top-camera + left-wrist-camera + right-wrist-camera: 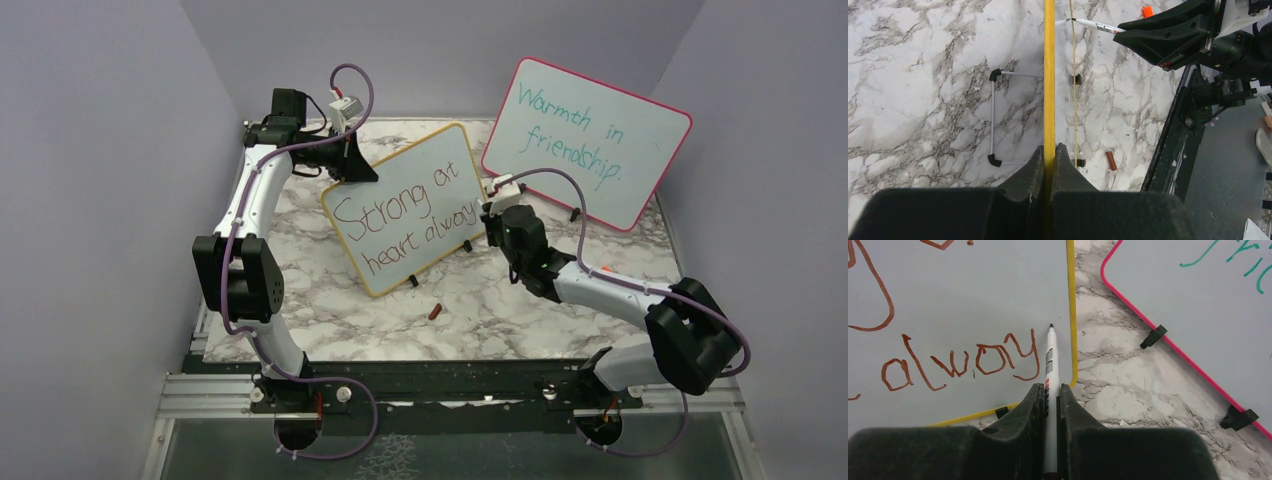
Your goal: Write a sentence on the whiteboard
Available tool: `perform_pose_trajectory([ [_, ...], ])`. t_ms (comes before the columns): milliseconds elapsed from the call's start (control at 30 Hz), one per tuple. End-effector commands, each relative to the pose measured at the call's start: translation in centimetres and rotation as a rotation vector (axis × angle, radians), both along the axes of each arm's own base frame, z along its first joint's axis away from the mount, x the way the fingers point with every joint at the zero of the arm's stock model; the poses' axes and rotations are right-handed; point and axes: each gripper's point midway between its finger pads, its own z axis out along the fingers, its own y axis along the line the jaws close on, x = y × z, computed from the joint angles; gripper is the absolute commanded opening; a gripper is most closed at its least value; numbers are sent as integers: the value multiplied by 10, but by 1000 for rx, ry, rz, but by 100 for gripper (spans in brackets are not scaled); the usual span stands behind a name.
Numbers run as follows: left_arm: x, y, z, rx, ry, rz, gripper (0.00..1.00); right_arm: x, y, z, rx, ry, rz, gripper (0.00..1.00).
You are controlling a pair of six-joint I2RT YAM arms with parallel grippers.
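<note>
Marker [1050,355] at the whiteboard [973,290] edge
The right gripper [1050,399] pinches the white marker; its tip sits between the red-brown sentence [958,362], ending "alway", and the yellow frame.

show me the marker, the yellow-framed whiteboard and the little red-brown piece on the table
marker [1050,357], right wrist view, white barrel below the tip
whiteboard [973,295], right wrist view, bare white face
red-brown piece [435,312], top external view, its middle

The whiteboard [405,205] stands midway on the counter [520,315], a second board [585,140] behind it at the far right corner, a small cap [434,312] toward the near edge.
</note>
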Motion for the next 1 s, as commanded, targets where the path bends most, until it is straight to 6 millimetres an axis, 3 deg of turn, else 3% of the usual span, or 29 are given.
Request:
perform_pose_trajectory([
  [0, 4, 7, -33, 99, 32, 6, 0, 12, 6, 18, 31, -51, 0, 1],
  [367, 4, 7, -33, 97, 33, 5, 0, 8, 19, 19, 46, -36, 73, 1],
  [967, 4, 7, -32, 98, 33, 8, 0, -12, 14, -13, 19, 78, 103, 1],
])
